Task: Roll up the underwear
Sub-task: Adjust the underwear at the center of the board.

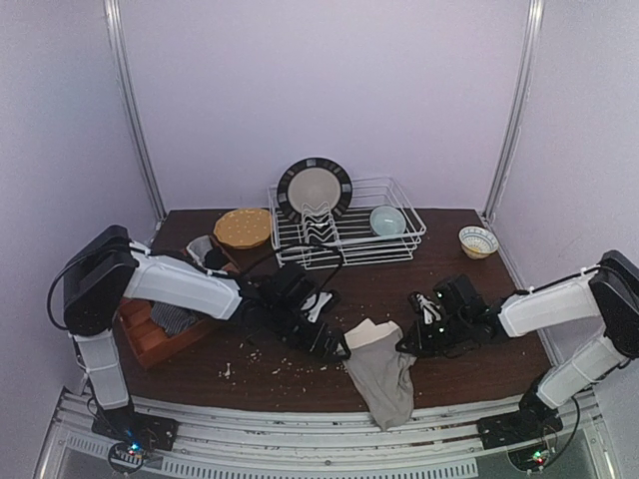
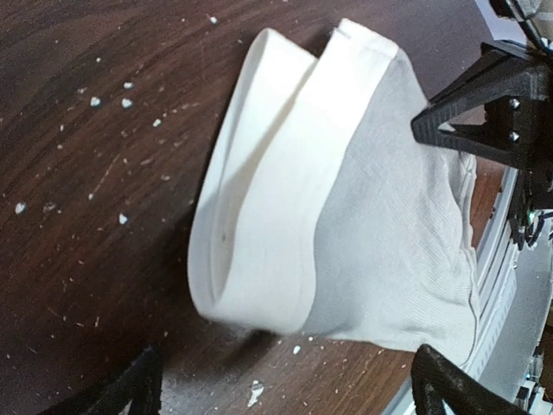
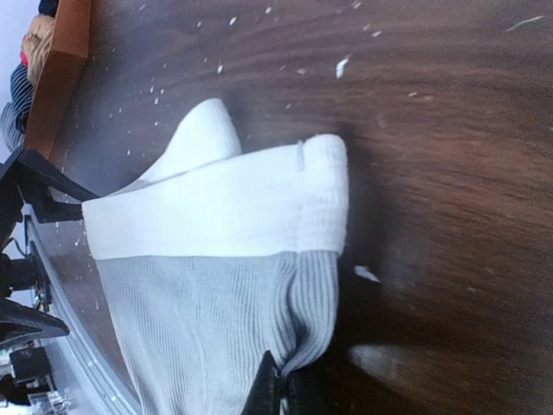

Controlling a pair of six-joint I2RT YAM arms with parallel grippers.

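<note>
Right wrist: right jaws tight on grey-beige underwear

Right hand cut off by lower picture edge, grey-beige underwear too, garments in tray at left bench edge half hidden by left arm, white crumbs too small to identify.

A robot-lab booth: plain lilac walls, metal frame rails, dish rack.

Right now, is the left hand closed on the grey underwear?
No: in the left wrist view the left hand stands wide open, its fingers far apart and not pinching the grey underwear.
</note>
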